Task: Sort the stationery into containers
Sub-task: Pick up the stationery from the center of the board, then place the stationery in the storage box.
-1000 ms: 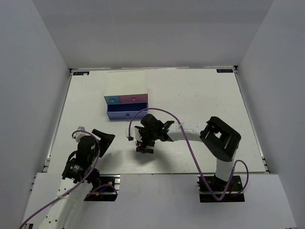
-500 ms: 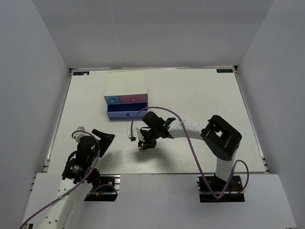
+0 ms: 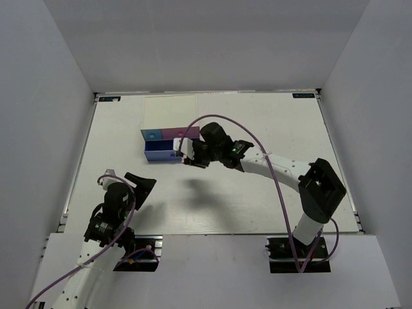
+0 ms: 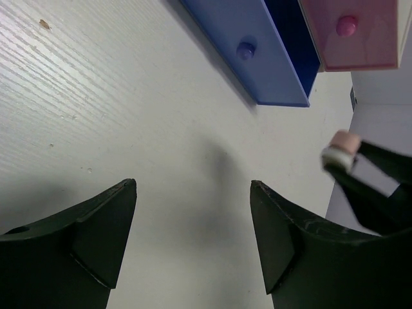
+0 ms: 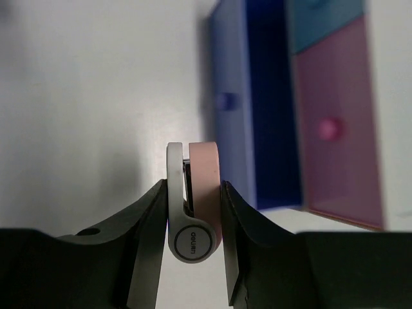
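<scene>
Pink-white stapler [image 5: 203, 193] in right hand [image 5: 191, 194] near open drawer [image 5: 226, 148]

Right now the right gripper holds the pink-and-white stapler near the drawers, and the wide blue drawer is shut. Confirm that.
No. The wide blue drawer is pulled open, not shut; the right wrist view shows its dark inside behind the front. The rest stands: the right gripper does hold the pink-and-white stapler near it.
</scene>
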You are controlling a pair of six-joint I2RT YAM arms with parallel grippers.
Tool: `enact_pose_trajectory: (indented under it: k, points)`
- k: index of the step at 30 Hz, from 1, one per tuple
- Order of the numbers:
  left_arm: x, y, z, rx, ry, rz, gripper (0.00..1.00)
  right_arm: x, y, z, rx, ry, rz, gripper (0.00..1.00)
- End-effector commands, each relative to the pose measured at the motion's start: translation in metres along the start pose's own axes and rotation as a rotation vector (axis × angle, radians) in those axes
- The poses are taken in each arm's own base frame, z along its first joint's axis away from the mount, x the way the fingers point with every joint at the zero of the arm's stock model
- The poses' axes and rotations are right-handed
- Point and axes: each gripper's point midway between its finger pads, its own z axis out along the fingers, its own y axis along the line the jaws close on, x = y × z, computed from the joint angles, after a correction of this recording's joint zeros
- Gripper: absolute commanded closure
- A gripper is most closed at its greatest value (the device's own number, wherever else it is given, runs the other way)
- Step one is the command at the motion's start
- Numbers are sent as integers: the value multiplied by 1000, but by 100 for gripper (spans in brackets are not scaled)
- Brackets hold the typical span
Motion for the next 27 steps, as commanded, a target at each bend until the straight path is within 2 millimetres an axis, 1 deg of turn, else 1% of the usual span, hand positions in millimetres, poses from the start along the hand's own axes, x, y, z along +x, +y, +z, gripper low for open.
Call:
enact_pose_trajectory:
  k: [1,2,3,4,5,6,7,8,9,11,12,13,14,16,17,18,19,22,23,25,26,27]
  points:
    - [1,-4,5,15,7,-5,19,-11,-55,-4,193,-6,-40,79]
    - [2,-5,5,16,17,-4,19,-9,-63,-3,222,4,-42,79]
    - [3,-4,6,8,21,-3,19,-16,-72,-5,244,-8,-54,79]
    - [2,-6,7,17,16,-4,19,-9,-74,4,247,11,-61,79]
    - [2,-6,7,17,16,-4,19,-8,-77,5,257,19,-68,79]
    - [2,-6,7,17,16,-4,19,-19,-90,4,292,-9,-82,80]
    - [1,-8,7,25,12,-5,19,-16,-92,14,303,-2,-96,80]
    - [3,-9,6,29,21,-5,19,-16,-99,15,323,1,-106,82]
    - [3,-9,6,29,21,-5,19,-12,-103,20,341,22,-111,84]
    - [4,-5,8,21,24,-4,19,-17,-114,27,369,12,-130,84]
    - [4,-5,8,21,25,-4,19,-7,-114,35,367,39,-128,84]
    - [4,-5,8,21,25,-4,19,-11,-121,36,381,37,-137,84]
    - [5,-3,8,13,28,-3,19,-7,-123,39,379,46,-141,84]
    - [5,-3,8,13,28,-3,19,-7,-124,43,380,45,-151,84]
    - [5,-5,7,21,25,-4,19,0,-127,45,399,72,-155,84]
    - [5,-5,7,21,25,-4,19,2,-127,46,403,82,-162,84]
    - [5,-5,7,21,25,-4,19,5,-127,46,403,86,-159,82]
    - [4,-7,7,31,20,-5,19,12,-121,49,388,101,-161,72]
    - [3,-7,7,31,20,-5,19,13,-121,48,385,103,-159,65]
    - [4,-6,8,23,24,-4,19,11,-117,48,372,97,-153,59]
    - [3,-8,8,31,20,-5,19,15,-114,49,362,102,-144,55]
    - [4,-6,9,23,24,-4,19,13,-115,46,364,97,-145,49]
